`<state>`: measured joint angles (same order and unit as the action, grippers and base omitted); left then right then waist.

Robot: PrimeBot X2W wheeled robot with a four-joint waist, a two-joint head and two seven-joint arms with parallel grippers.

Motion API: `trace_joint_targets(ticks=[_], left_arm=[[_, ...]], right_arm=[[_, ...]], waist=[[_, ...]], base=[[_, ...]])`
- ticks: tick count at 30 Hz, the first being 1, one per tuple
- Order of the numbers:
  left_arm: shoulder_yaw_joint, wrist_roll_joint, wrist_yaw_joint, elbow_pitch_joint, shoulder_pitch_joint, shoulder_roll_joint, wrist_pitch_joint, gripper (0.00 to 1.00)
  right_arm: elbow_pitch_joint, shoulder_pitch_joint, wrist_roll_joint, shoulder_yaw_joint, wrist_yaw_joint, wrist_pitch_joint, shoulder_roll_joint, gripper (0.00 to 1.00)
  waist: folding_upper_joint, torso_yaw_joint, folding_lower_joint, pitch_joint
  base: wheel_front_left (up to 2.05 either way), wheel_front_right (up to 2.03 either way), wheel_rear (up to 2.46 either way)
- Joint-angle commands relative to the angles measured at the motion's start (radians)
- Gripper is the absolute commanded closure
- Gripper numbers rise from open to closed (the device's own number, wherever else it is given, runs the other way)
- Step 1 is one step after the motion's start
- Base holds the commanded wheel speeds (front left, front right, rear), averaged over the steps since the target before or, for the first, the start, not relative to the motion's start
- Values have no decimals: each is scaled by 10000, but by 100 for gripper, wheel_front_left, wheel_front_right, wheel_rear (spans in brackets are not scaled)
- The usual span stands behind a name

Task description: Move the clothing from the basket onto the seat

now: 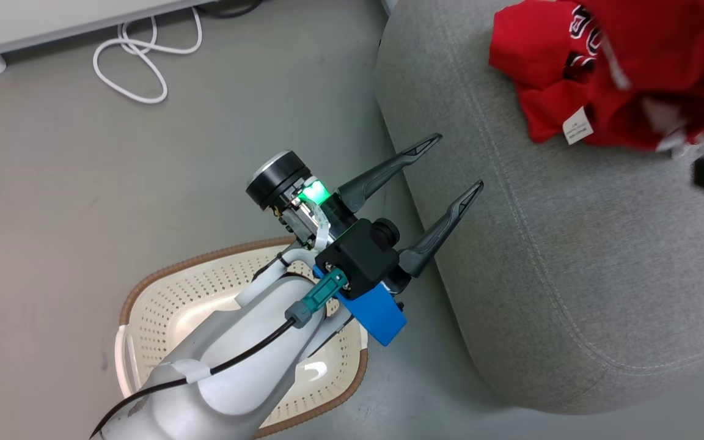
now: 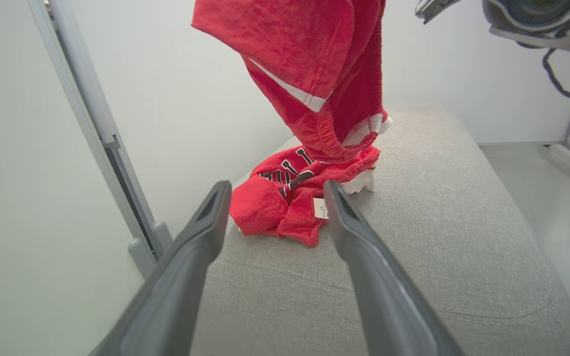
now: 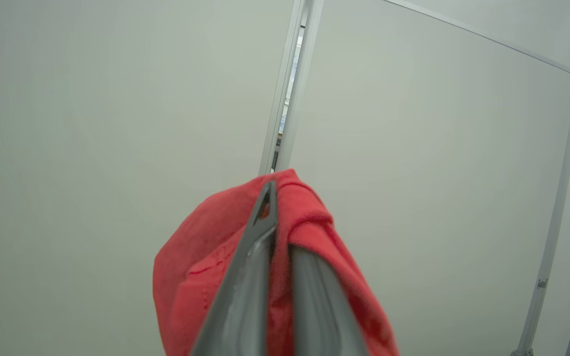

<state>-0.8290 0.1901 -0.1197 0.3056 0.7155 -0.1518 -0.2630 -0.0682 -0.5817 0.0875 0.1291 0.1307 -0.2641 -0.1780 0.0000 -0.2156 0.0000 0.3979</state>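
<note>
Right gripper (image 3: 281,217) is clamping one red garment (image 2: 295,54) dangling over the lettered garment (image 2: 265,207) lying far right on the seat (image 1: 572,256); left gripper (image 1: 459,160) is hovering spread, empty, between basket (image 1: 156,318) and seat over grey floor (image 1: 144,171).

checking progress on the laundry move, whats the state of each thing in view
left gripper, jaws open, empty
right gripper, jaws shut on the hanging garment
hanging garment, held up, dangling over the seat
lettered garment, crumpled, lying on the seat
basket, no clothing in the part that shows; left arm covers the rest
seat, bears the lettered garment
</note>
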Motion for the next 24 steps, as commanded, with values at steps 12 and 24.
trace_joint_targets(ticks=[12, 24], left_arm=[[65, -171, 76, -205, 572, 57, -26, 0], [186, -300, 61, -277, 889, -165, -26, 0]], right_arm=[[491, -3006, -114, 1540, 1, -4, -2398, 100], [2522, -2448, -296, 2151, 1, -2, -2155, 100]], waist=[[0, 691, 0, 1338], [0, 807, 0, 2138]], base=[[0, 0, 0], [0, 0, 0]])
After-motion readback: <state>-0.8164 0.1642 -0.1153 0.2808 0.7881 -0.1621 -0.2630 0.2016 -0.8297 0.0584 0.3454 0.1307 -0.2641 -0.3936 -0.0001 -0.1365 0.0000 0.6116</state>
